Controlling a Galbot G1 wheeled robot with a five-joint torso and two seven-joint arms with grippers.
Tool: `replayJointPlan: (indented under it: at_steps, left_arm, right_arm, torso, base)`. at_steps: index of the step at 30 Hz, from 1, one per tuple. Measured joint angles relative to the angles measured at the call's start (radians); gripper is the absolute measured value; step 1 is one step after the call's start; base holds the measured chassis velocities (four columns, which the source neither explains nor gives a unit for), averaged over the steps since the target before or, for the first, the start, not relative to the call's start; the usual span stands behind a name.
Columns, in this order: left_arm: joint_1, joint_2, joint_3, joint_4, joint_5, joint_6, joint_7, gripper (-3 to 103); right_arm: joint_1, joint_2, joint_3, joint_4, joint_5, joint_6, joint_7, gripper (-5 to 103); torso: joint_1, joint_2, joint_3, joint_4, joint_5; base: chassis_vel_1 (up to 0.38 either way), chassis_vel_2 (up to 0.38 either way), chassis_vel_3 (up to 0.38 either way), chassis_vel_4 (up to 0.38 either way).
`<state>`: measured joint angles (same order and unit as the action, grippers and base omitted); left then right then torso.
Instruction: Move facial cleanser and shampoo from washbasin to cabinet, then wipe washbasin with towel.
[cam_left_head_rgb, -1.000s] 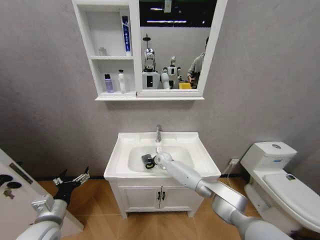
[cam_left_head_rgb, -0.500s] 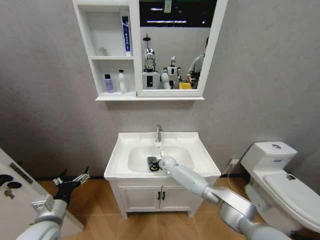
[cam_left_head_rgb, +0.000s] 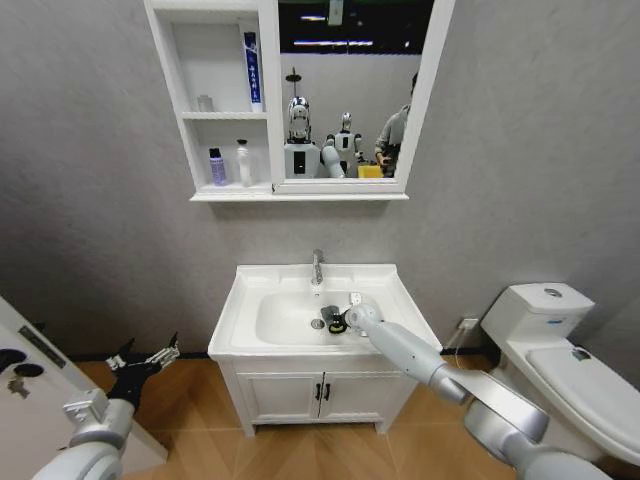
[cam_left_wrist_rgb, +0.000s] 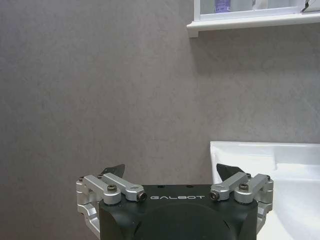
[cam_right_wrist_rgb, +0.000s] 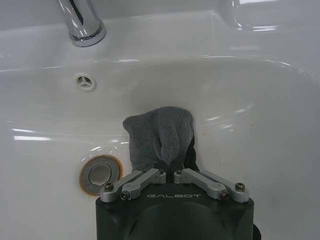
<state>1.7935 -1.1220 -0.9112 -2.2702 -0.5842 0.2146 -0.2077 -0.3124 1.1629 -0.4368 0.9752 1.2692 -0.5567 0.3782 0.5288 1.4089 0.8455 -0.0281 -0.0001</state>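
Observation:
The white washbasin (cam_left_head_rgb: 250, 285) stands in the middle of the head view. My right gripper (cam_left_head_rgb: 340, 322) is down in its bowl, just right of the drain (cam_left_head_rgb: 317, 323), shut on the dark grey towel (cam_left_head_rgb: 331, 319). In the right wrist view the towel (cam_right_wrist_rgb: 159, 135) lies pressed on the bowl's floor between the fingers (cam_right_wrist_rgb: 150, 176), with the drain (cam_right_wrist_rgb: 101, 173) beside it and the tap (cam_right_wrist_rgb: 80, 22) beyond. The cabinet (cam_left_head_rgb: 165, 70) holds a purple bottle (cam_left_head_rgb: 217, 167), a white bottle (cam_left_head_rgb: 243, 163) and a blue tube (cam_left_head_rgb: 251, 70); which is the facial cleanser or shampoo I cannot tell. My left gripper (cam_left_head_rgb: 150, 358) hangs open, low at the left.
A white toilet (cam_left_head_rgb: 560, 340) stands to the right of the washbasin. A low two-door cupboard (cam_left_head_rgb: 320, 395) sits under the basin. A white surface (cam_left_head_rgb: 30, 400) fills the lower left corner beside my left arm. The mirror (cam_left_head_rgb: 345, 90) adjoins the cabinet.
My right gripper has dragged the towel across the bowl, from left of the drain to its right. The left arm has not moved.

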Motion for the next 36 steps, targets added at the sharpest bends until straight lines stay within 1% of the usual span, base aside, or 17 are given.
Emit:
replayJointPlan:
  at_steps: [2, 4, 5, 7, 8, 10, 11, 13, 15, 16, 17, 19, 24, 29, 32, 35, 36]
  left_arm:
    - [0.000, 0.000, 0.000, 0.000, 0.000, 0.000, 0.000, 100]
    - [0.000, 0.000, 0.000, 0.000, 0.000, 0.000, 0.000, 100]
    - [0.000, 0.000, 0.000, 0.000, 0.000, 0.000, 0.000, 100]
    - [0.000, 0.000, 0.000, 0.000, 0.000, 0.000, 0.000, 100]
    - [0.000, 0.000, 0.000, 0.000, 0.000, 0.000, 0.000, 100]
    - [0.000, 0.000, 0.000, 0.000, 0.000, 0.000, 0.000, 100]
    - [0.000, 0.000, 0.000, 0.000, 0.000, 0.000, 0.000, 100]
    - [0.000, 0.000, 0.000, 0.000, 0.000, 0.000, 0.000, 100]
    - [0.000, 0.000, 0.000, 0.000, 0.000, 0.000, 0.000, 100]
    - [0.000, 0.000, 0.000, 0.000, 0.000, 0.000, 0.000, 100]
    - [0.000, 0.000, 0.000, 0.000, 0.000, 0.000, 0.000, 100]
    - [0.000, 0.000, 0.000, 0.000, 0.000, 0.000, 0.000, 100]
    - [0.000, 0.000, 0.000, 0.000, 0.000, 0.000, 0.000, 100]
    - [0.000, 0.000, 0.000, 0.000, 0.000, 0.000, 0.000, 100]
    - [0.000, 0.000, 0.000, 0.000, 0.000, 0.000, 0.000, 100]
    - [0.000, 0.000, 0.000, 0.000, 0.000, 0.000, 0.000, 100]
    - [0.000, 0.000, 0.000, 0.000, 0.000, 0.000, 0.000, 100]
  right_arm:
    - [-0.001, 0.002, -0.003, 0.000, -0.002, -0.002, 0.000, 2]
    - [-0.014, 0.030, -0.011, -0.001, -0.011, -0.003, -0.001, 2]
    - [-0.014, 0.030, -0.011, -0.001, -0.011, -0.003, -0.001, 2]
    - [-0.023, 0.065, -0.023, -0.012, -0.020, -0.003, -0.012, 2]
    - [-0.023, 0.065, -0.023, -0.012, -0.020, -0.003, -0.012, 2]
    - [-0.018, 0.114, -0.049, -0.045, -0.040, 0.008, -0.033, 2]
    - [-0.018, 0.114, -0.049, -0.045, -0.040, 0.008, -0.033, 2]
    - [0.003, 0.148, -0.071, -0.067, -0.045, 0.014, -0.049, 2]
    - [0.016, 0.162, -0.080, -0.075, -0.043, 0.015, -0.056, 2]
    - [0.038, 0.187, -0.090, -0.085, -0.036, 0.017, -0.061, 2]
    - [0.038, 0.187, -0.090, -0.085, -0.036, 0.017, -0.061, 2]
    - [0.057, 0.218, -0.099, -0.088, -0.022, 0.023, -0.062, 2]
    - [0.064, 0.259, -0.103, -0.086, -0.010, 0.034, -0.061, 2]
    - [0.039, 0.271, -0.105, -0.106, -0.028, 0.035, -0.059, 2]
    - [0.013, 0.273, -0.078, -0.134, -0.058, 0.036, -0.060, 2]
    - [0.001, 0.261, -0.057, -0.152, -0.082, 0.034, -0.059, 2]
    - [-0.001, 0.246, -0.053, -0.151, -0.087, 0.032, -0.058, 2]
  torso:
    - [0.000, 0.000, 0.000, 0.0000, 0.0001]
    - [0.000, 0.000, 0.000, 0.0002, 0.0001]
    - [0.000, 0.000, 0.000, 0.0002, 0.0001]
    - [0.000, 0.000, 0.000, 0.0009, 0.0002]
    - [0.000, 0.000, 0.000, 0.0009, 0.0002]
    - [0.000, 0.000, 0.000, 0.0004, -0.0001]
    - [0.000, 0.000, 0.000, 0.0004, -0.0001]
    - [0.000, 0.000, 0.000, 0.0004, -0.0001]
    - [0.000, 0.000, 0.000, 0.0006, 0.0000]
    - [0.000, 0.000, 0.000, 0.0007, -0.0001]
    - [0.000, 0.000, 0.000, 0.0007, -0.0001]
    - [0.000, 0.000, 0.000, 0.0007, -0.0001]
    - [0.000, 0.000, 0.000, 0.0006, 0.0000]
    - [0.000, 0.000, 0.000, 0.0006, 0.0000]
    - [0.000, 0.000, 0.000, 0.0003, 0.0002]
    - [0.000, 0.000, 0.000, 0.0006, 0.0002]
    - [0.000, 0.000, 0.000, 0.0005, 0.0003]
  base:
    - [0.000, 0.000, 0.000, 0.000]
    - [0.000, 0.000, 0.000, 0.000]
    - [0.000, 0.000, 0.000, 0.000]
    - [0.000, 0.000, 0.000, 0.000]
    - [0.000, 0.000, 0.000, 0.000]
    - [0.000, 0.000, 0.000, 0.000]
    - [0.000, 0.000, 0.000, 0.000]
    - [0.000, 0.000, 0.000, 0.000]
    - [0.000, 0.000, 0.000, 0.000]
    - [0.000, 0.000, 0.000, 0.000]
    - [0.000, 0.000, 0.000, 0.000]
    - [0.000, 0.000, 0.000, 0.000]
    - [0.000, 0.000, 0.000, 0.000]
    - [0.000, 0.000, 0.000, 0.000]
    - [0.000, 0.000, 0.000, 0.000]
    - [0.000, 0.000, 0.000, 0.000]
    - [0.000, 0.000, 0.000, 0.000]
